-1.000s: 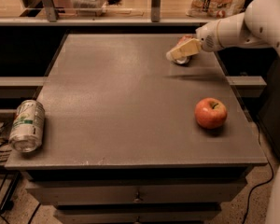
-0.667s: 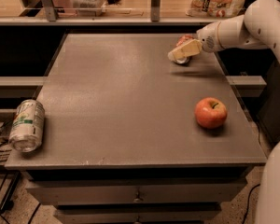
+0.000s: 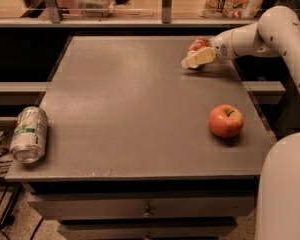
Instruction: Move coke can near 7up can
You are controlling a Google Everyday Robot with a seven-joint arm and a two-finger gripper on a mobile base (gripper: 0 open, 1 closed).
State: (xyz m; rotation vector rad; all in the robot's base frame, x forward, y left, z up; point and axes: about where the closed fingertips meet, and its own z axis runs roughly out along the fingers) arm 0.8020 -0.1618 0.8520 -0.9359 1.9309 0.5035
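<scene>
One claw (image 3: pixel 194 58) at coke can (image 3: pixel 198 44), far R (grip unclear); 7up can (image 3: pixel 29 134) front L.

Gripper (image 3: pixel 197 59) at far right, slightly lower; coke can (image 3: pixel 198 44) more visible.

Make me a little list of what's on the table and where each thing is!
table: grey, with drawers below
coke can: far right corner, partly hidden by the gripper
7up can: lying on its side at the front left edge
apple: right side, nearer the front
gripper: at the coke can, far from the 7up can
</scene>
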